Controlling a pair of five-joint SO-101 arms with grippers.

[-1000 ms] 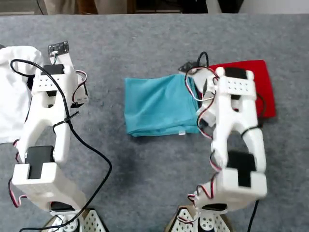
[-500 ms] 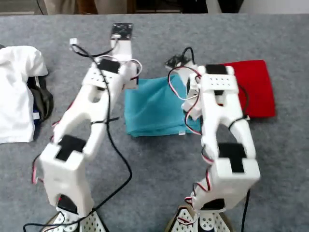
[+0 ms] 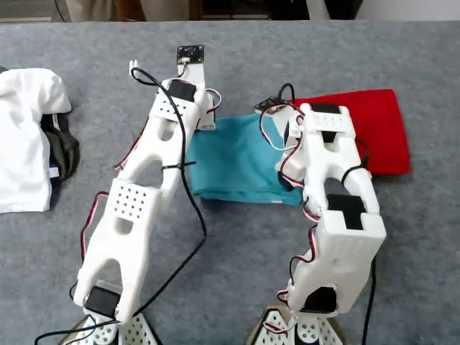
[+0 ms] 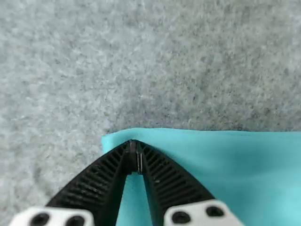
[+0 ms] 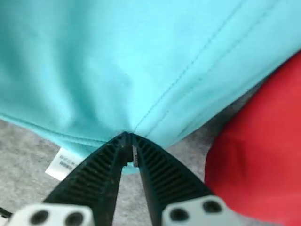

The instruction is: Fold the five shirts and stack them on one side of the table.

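Folded teal cotton shirt [image 3: 237, 162] lies mid-surface, touching the red folded shirt [image 3: 381, 129]. Left gripper [image 4: 135, 157] and right gripper [image 5: 128, 150] have shut fingers pressed on its edges; such presses may slip, spoiling the fold

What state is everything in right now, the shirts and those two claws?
teal shirt: folded, mid-table, pressed by both grippers.
red shirt: folded, flat, beside the teal one.
white shirt: rumpled, not folded, at the table's edge.
left gripper: shut, on the teal shirt's corner.
right gripper: shut, on the teal shirt's edge.
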